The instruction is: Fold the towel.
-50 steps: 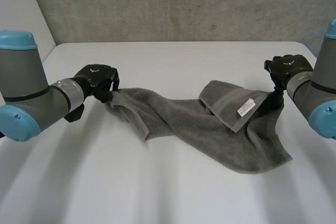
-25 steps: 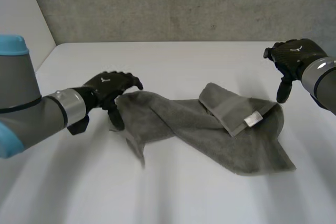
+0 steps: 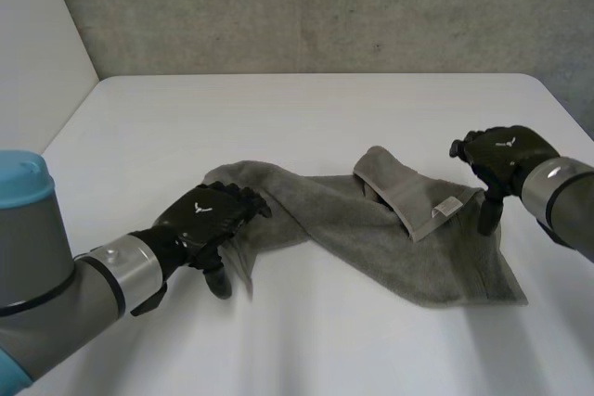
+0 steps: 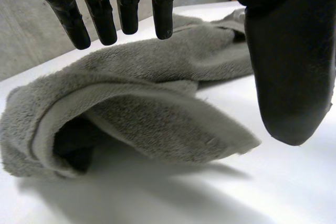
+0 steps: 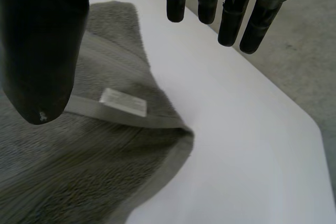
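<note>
1. The grey towel [image 3: 371,229] lies crumpled on the white table [image 3: 278,108], with one corner flopped over.
2. The left hand [image 3: 209,220] hovers over its bunched end, fingers straight, holding nothing.
3. The right hand [image 3: 506,155] hangs above the folded corner, fingers spread and empty. Both look to be lining up grasps.

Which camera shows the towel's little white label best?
The right wrist view: the label lies plain and flat on the towel, near its corner. The head view gives it as a small tilted patch; the left wrist view faces the towel's other end.

Grey towel [image 3: 371,229] rumpled on table, one end seemingly folded over.
</note>
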You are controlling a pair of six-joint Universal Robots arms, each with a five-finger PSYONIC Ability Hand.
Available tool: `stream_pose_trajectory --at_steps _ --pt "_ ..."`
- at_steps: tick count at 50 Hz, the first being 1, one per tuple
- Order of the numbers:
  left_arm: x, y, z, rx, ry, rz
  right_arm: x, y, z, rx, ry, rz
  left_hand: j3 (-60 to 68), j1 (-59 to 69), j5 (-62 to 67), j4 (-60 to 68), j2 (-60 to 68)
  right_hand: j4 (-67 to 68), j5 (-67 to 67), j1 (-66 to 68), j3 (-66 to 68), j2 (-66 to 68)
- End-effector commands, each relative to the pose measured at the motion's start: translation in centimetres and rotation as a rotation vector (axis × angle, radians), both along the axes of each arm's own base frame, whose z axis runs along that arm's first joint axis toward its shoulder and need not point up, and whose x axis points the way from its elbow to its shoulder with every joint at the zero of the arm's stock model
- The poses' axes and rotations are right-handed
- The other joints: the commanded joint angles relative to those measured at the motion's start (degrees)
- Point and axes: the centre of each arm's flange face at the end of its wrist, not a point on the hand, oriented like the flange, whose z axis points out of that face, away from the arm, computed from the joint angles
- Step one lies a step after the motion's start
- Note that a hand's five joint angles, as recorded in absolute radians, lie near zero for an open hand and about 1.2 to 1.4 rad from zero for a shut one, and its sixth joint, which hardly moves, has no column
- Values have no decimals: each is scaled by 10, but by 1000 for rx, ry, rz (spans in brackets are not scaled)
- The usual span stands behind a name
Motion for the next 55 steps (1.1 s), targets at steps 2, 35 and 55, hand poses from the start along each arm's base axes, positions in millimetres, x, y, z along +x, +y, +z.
stream_pose_trajectory --at_steps 2,35,55 --pt "-15 3 -26 -93 -123 -30 -3 21 -18 20 -6 17 -11 -17 0 -14 -9 -46 -38 -31 -41 -43" --pt "-7 -27 6 -246 -36 117 -12 47 -45 70 -4 19 527 521 538 524 530 -46 -38 -31 -41 -43" --pt "41 -89 9 -42 223 413 -31 59 -51 163 -17 99 517 511 528 514 519 -43 -36 -28 -39 -41"
